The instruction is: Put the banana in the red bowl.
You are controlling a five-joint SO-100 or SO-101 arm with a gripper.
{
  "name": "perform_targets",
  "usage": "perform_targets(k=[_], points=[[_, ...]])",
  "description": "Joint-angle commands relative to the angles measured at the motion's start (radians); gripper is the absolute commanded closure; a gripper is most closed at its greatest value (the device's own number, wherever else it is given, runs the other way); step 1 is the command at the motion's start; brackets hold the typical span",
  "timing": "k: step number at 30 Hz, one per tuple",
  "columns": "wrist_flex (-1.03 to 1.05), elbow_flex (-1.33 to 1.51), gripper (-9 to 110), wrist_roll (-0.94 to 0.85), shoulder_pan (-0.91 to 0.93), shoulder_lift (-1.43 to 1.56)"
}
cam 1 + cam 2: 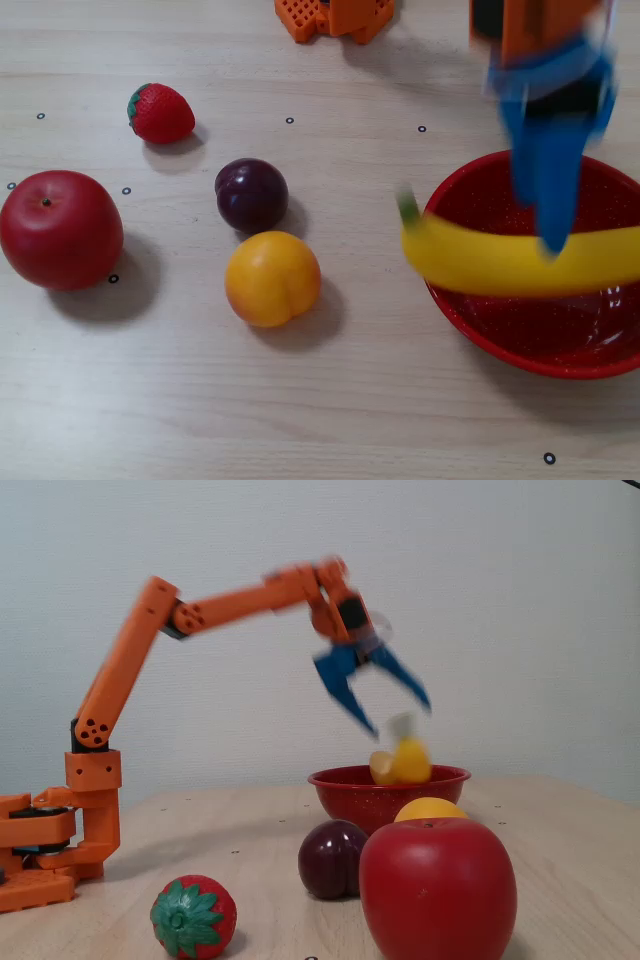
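The yellow banana [500,262] shows motion-blurred across the left side of the red bowl [530,365], its green stem tip poking out past the left rim. From the side, the banana [405,762] sits at the rim of the bowl [350,790], just under my blue gripper [398,718]. The two fingers are spread wide apart and hold nothing. From above, the gripper [560,200] hangs blurred over the bowl's middle. Whether the banana rests in the bowl or is still in the air I cannot tell.
Left of the bowl lie a yellow-orange fruit [272,278], a dark plum [252,194], a strawberry [160,113] and a red apple [60,230]. The orange arm base [335,18] stands at the far edge. Small black dots mark the wooden table.
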Motion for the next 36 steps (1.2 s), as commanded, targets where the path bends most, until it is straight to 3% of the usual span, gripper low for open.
perform_targets(k=[1, 5, 8, 17, 27, 36], points=[[0.015, -0.049, 64, -0.044, -0.017, 0.215], [0.048, -0.002, 71, -0.063, -0.021, 0.391], [0.089, 0.037, 101, -0.086, -0.037, 0.528], [0.14, 0.387, 101, -0.098, -0.179, 0.953], [0.037, 1.115, 101, 0.034, -0.39, 1.532], [-0.021, 1.623, 101, 0.021, -0.407, 1.921]])
